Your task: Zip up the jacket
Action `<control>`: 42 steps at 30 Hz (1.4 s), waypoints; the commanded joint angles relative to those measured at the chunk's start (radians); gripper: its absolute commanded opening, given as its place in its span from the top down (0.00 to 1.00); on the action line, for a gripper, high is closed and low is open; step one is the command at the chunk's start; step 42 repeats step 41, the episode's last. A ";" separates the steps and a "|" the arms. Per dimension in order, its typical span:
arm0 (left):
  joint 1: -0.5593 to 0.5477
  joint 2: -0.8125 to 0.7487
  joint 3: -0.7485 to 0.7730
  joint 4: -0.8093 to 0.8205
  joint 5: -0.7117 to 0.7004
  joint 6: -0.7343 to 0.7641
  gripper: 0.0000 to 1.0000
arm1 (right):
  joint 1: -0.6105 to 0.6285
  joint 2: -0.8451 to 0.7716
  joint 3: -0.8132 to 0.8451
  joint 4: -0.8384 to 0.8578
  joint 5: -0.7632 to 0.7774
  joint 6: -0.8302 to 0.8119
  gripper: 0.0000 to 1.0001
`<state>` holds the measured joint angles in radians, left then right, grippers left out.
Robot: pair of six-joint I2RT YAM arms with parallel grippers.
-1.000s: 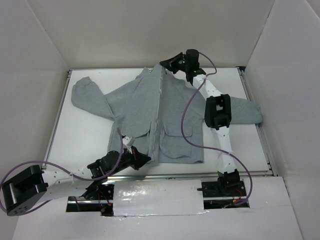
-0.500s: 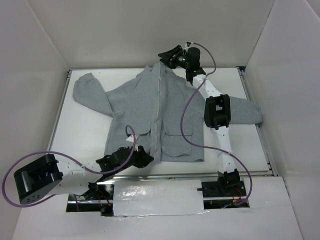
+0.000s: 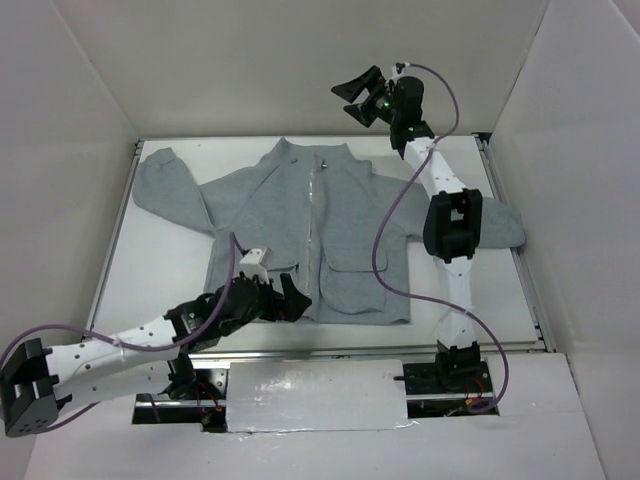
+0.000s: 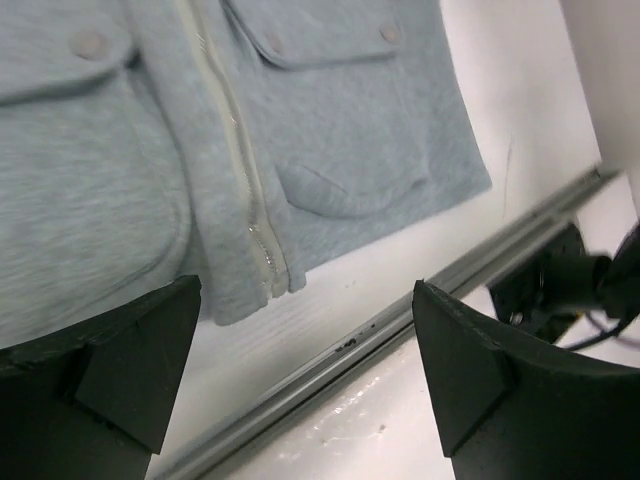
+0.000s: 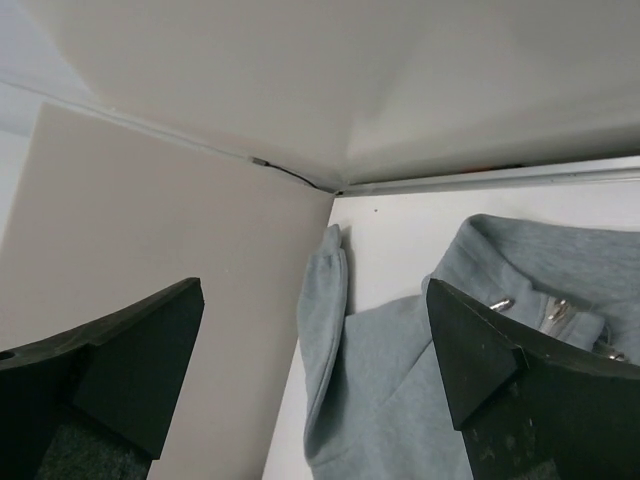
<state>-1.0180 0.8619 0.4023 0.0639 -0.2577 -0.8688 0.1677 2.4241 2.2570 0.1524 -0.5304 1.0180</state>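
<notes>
On the table [image 3: 470, 290] the jacket [image 3: 345, 215] lies apparently zipped; accordingly the left gripper [image 3: 283, 297] and right gripper [image 3: 357, 98] hover clear, fingers apart, empty.

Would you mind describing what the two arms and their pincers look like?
The left arm and right arm have white link shells and boxy black joint housings. The left pincer and right pincer are black, with broad wedge-shaped fingers. A purple cable loops loosely along each arm.
</notes>
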 commanded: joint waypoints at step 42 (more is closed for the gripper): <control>0.383 -0.373 0.774 -1.264 -0.805 0.050 0.01 | 0.475 -2.090 -1.060 -1.143 0.935 -0.538 0.00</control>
